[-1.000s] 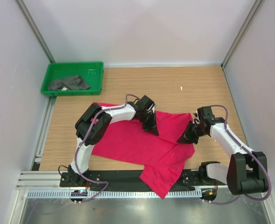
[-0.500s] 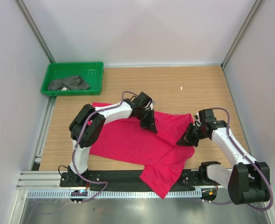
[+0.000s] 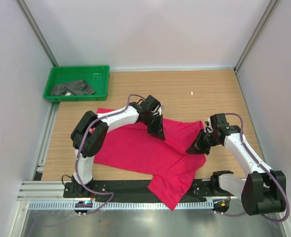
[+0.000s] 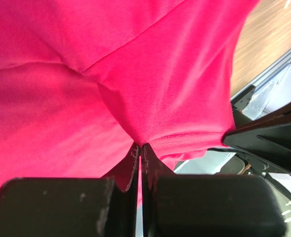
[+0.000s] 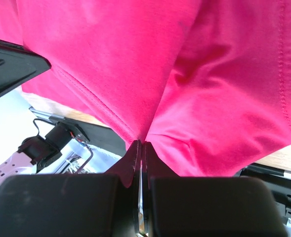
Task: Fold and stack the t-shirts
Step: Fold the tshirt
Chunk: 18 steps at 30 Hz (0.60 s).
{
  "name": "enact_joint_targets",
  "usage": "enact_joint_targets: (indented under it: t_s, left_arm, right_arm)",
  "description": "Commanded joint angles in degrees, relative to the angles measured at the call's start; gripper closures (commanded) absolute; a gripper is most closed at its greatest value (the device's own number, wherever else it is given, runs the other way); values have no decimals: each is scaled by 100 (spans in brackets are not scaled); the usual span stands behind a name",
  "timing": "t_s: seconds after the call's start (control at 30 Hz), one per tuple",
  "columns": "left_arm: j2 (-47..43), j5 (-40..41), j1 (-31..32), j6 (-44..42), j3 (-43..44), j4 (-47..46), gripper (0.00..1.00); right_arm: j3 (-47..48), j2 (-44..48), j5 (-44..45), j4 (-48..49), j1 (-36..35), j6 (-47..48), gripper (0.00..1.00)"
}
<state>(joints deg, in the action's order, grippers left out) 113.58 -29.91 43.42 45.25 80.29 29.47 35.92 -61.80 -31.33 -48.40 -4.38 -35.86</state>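
your left gripper (image 3: 157, 133) and right gripper (image 3: 196, 146) each pinch the red shirt (image 3: 135, 150) at the edge of its folded-over part, jaws closed, mid-table. you look to be on the first fold; the grey shirt (image 3: 74, 88) lies crumpled in the tray (image 3: 76, 68), nothing stacked.

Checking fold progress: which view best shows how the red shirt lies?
The top view: it takes in the whole red shirt, spread rumpled on the table. The wrist views show only close-up cloth, pinched in the left hand and in the right hand.
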Motion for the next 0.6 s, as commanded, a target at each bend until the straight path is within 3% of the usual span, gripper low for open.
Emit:
enact_joint_targets:
  t_s: [0.0,0.07,0.23,0.27,0.3,0.37,0.43,0.57]
  left_arm:
    - [-354,126,-97,-237,425,462,100]
    - [-302,73,-105,-62,539,393,100]
    - [594,-287,-123,54,1548,172,80]
    - [630,-174,-132,45,1942,155,76]
    - [578,-34,-115,-112,2086,164,62]
    - [325,256,-88,-341,2227,269,53]
    - [87,450,-97,-613,2036,585,55]
    - [-529,609,-140,-711,484,456,59]
  right_arm:
    - [336,-121,-145,-433,-19,166,98]
    - [389,-200,-136,-416,-19,219,98]
    - [74,-507,-92,251,-19,-52,98]
    - [29,-561,-110,374,-19,-123,98]
    - [-32,-605,-127,541,-10,-219,98]
    - [-6,-623,-110,621,-19,-246,97]
    - [177,-640,-66,490,-10,-98,98]
    - [424,-737,215,252,-10,70,94]
